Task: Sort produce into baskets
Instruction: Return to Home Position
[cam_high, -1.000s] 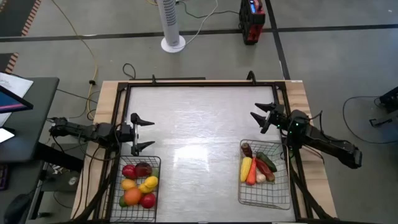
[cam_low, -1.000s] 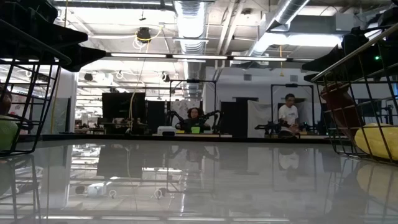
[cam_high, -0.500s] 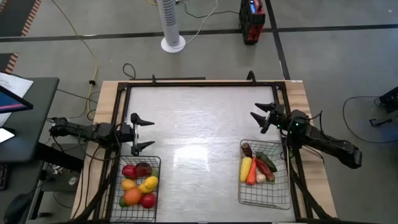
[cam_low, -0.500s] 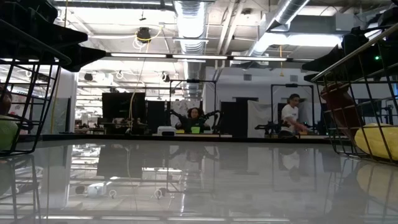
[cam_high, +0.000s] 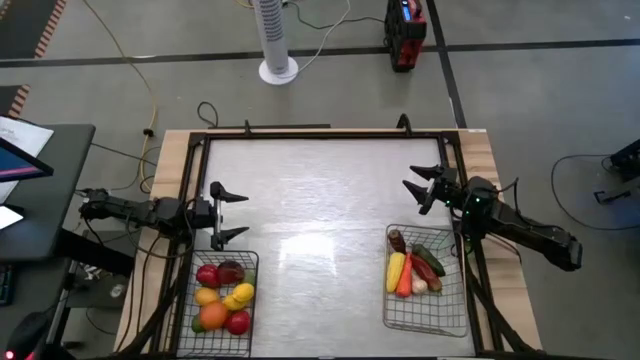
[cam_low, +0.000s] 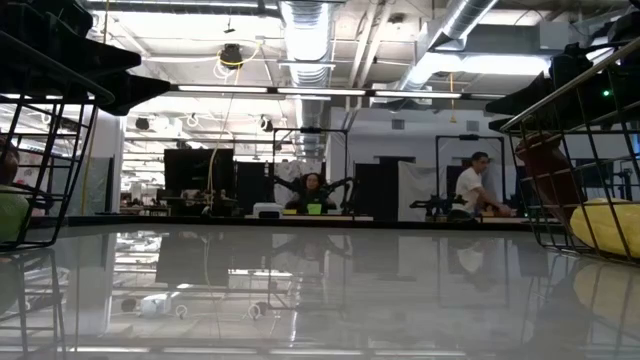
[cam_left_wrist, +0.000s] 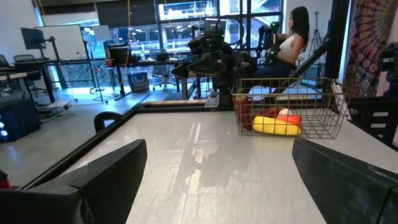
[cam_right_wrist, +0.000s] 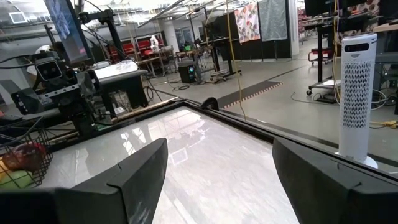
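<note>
While parked by left basket (cam_high: 215, 346) and right basket (cam_high: 425, 315), held left jaws and right jaws spread, empty, above desk (cam_high: 320, 200).

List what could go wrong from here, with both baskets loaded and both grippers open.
1. The left gripper hangs open just beyond the left basket's far rim; a low swing might snag the wire and drag it.
2. The right gripper is open beyond the right basket, near the end where its produce is crowded; a low sweep back might knock the rim and spill pieces.
</note>
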